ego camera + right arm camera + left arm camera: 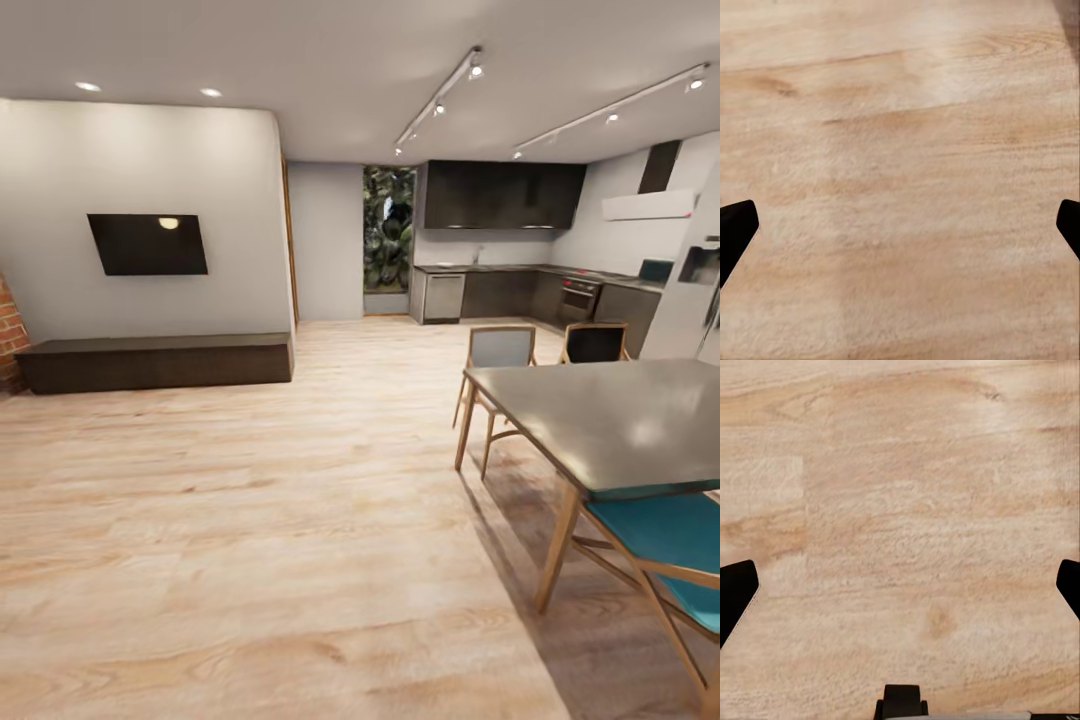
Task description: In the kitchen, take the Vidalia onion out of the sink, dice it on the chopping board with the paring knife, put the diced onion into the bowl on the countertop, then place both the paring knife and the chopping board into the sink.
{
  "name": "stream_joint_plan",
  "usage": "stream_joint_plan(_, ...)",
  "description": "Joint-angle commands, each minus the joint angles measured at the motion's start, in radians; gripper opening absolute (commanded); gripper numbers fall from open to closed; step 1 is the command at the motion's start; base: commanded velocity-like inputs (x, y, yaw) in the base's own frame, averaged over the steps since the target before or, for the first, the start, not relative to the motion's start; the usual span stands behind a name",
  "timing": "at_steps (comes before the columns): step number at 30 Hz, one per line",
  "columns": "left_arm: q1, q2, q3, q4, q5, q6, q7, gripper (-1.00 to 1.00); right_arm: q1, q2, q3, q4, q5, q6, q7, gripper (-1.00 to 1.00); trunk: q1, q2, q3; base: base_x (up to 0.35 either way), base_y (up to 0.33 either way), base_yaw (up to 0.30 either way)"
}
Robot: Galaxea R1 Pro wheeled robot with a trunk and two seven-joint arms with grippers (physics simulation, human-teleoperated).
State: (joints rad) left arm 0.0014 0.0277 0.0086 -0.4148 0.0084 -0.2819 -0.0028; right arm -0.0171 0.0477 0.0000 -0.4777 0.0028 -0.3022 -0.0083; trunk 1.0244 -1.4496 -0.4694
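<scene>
So the robot's out in the living area, nowhere near the work yet. The kitchen [520,250] sits at the far right of the room: black upper cabinets, dark lower ones, and the countertop [500,268] running along the back wall. There's a faint faucet shape up there, but the sink, onion, board, knife and bowl are too small to make out from here.

Between the robot and the kitchen it's mostly open wood floor [250,520]. On the near right is a grey dining desk [620,420] with wooden chairs [497,350] tucked around it, and a teal chair [670,540] right at the near edge.

Both wrist cams look straight down at floor. The left gripper [900,592] has its fingers [736,592] spread wide with nothing between them; same for the right gripper [900,232].

What could go wrong, I'd guess: cutting the drive too tight on the right and clipping the desk corner or a chair leg with the base — or the right arm, since it hangs on that side. Staying left of the desk looks safer.
</scene>
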Motion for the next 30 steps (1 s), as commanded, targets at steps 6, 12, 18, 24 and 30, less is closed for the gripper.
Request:
stream_joint_plan(6,0.000,0.000,0.001,-0.001,0.001,-0.002,0.000,1.00,0.000,0.000,0.000,0.001,0.000,-0.003,-0.001,1.00,0.001,0.000,-0.001,0.345,0.000,0.055)
stream_joint_plan(12,0.000,0.000,0.001,-0.001,0.001,-0.002,0.000,1.00,0.000,0.000,0.000,0.001,0.000,-0.003,-0.001,1.00,0.001,0.000,-0.001,0.345,0.000,0.002)
stream_joint_plan(18,0.000,0.000,0.001,-0.001,0.001,-0.002,0.001,1.00,0.000,0.000,0.000,0.001,0.000,-0.003,-0.001,1.00,0.001,0.000,-0.001,0.345,0.000,0.000)
stream_joint_plan(24,0.000,0.000,0.001,-0.001,0.001,-0.002,0.001,1.00,0.000,0.000,0.000,0.001,0.000,-0.003,-0.001,1.00,0.001,0.000,-0.001,0.345,0.000,0.000)
stream_joint_plan(30,0.000,0.000,0.001,-0.001,0.001,-0.002,0.001,1.00,0.000,0.000,0.000,0.001,0.000,-0.003,-0.001,1.00,0.001,0.000,-0.001,0.345,0.000,0.000)
